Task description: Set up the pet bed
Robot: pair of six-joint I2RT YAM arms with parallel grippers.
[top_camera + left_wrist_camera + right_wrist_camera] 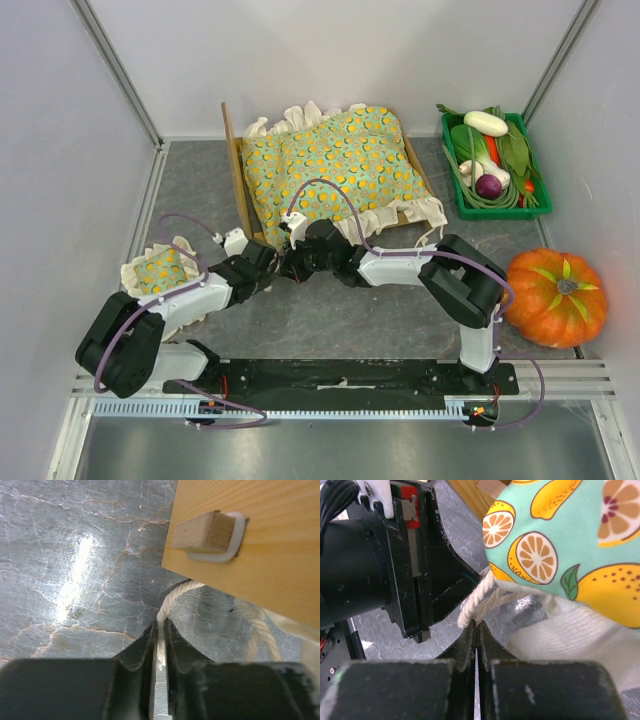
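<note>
The pet bed [238, 175] sits at the far middle of the bench [400, 320], under a citrus-print cushion [330, 160]. I see my left pincer [160, 630] clamped on the white cord [172, 597] below its wooden side. My right pincer [476, 630] is pressed together at that cord; whether it grips, I cannot tell.

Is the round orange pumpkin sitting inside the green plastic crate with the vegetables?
No, the round orange pumpkin sits on the grey marbled table, nearer the arms than the green plastic crate and apart from it.
</note>
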